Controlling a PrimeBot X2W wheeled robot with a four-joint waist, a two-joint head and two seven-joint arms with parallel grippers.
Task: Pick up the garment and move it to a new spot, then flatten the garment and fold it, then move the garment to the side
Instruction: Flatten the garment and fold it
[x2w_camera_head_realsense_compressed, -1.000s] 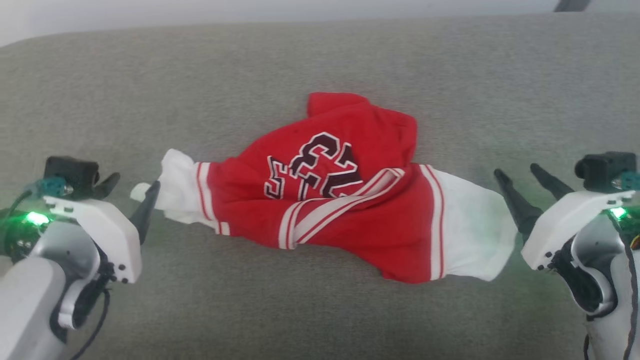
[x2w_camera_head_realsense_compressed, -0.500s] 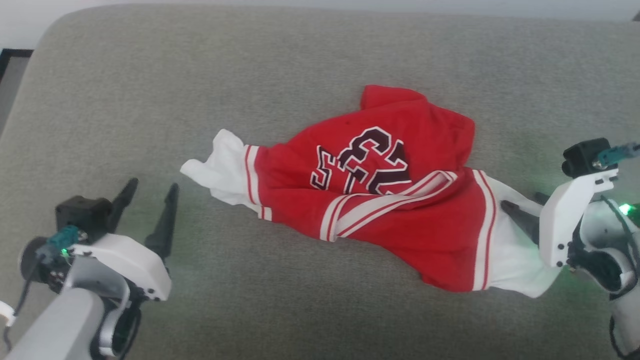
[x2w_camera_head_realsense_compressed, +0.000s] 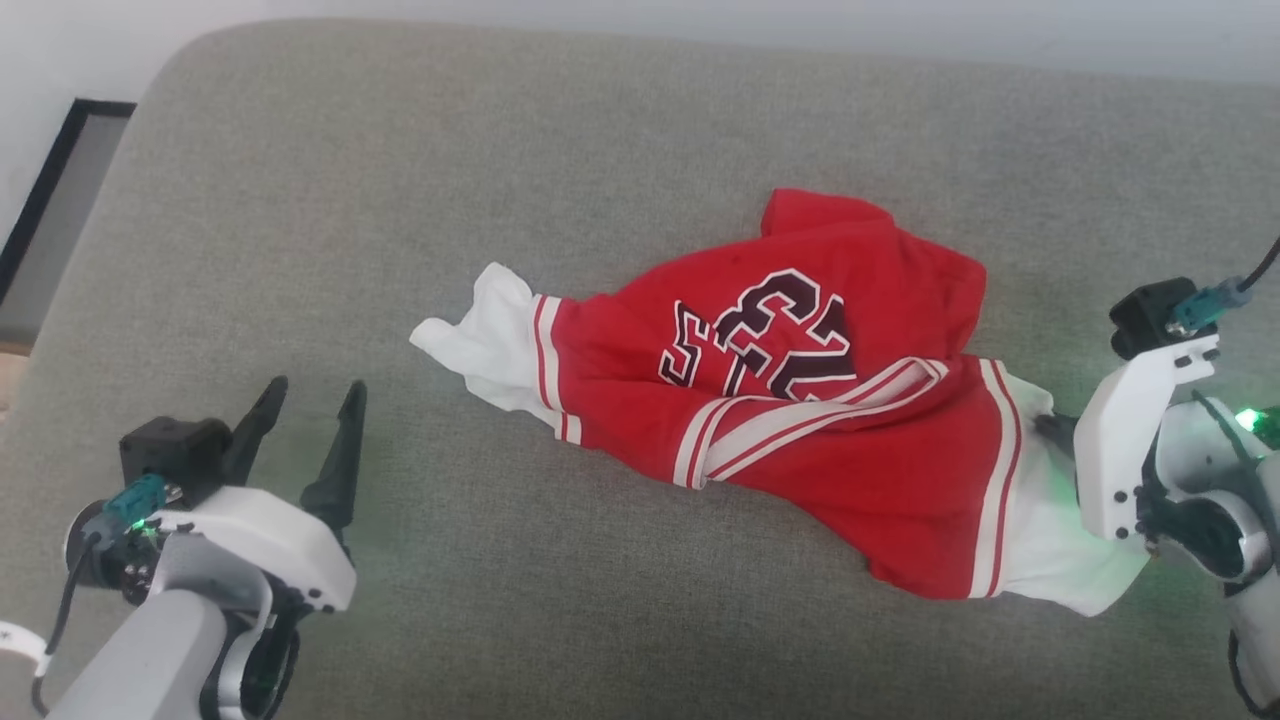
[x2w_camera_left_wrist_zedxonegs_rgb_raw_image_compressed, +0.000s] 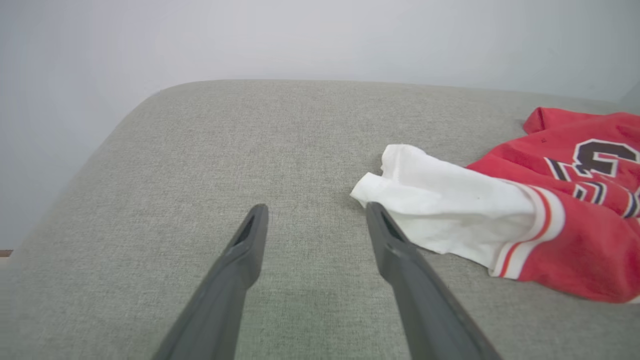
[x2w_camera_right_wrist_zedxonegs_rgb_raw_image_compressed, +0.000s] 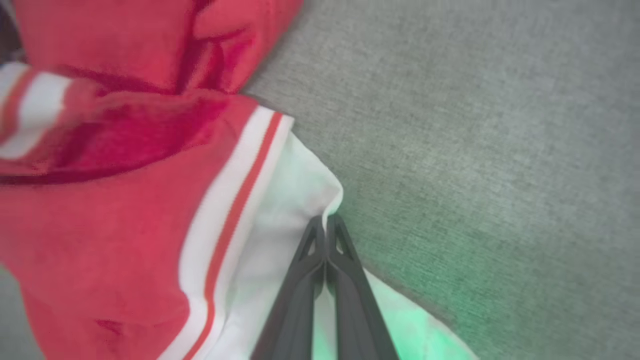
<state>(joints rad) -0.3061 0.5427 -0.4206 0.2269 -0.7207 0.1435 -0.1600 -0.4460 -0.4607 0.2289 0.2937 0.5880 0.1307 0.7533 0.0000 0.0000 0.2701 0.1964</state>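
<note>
The garment, a red jersey with white sleeves, striped trim and dark lettering, lies crumpled across the grey cushion. My right gripper sits at its right end. In the right wrist view the gripper is shut, with the edge of the white sleeve pinched at the fingertips. My left gripper stands open at the lower left, a short way from the other white sleeve. In the left wrist view that gripper is open over bare cushion, its right finger just beside the sleeve of the garment.
The cushion's rounded left edge drops off toward a dark-framed panel by the pale wall. Bare grey fabric stretches in front of the jersey and behind it.
My right gripper has moved onto the right white sleeve and shut on it. The head camera has swung, shifting the whole picture. My left gripper stays open, off the left sleeve.
</note>
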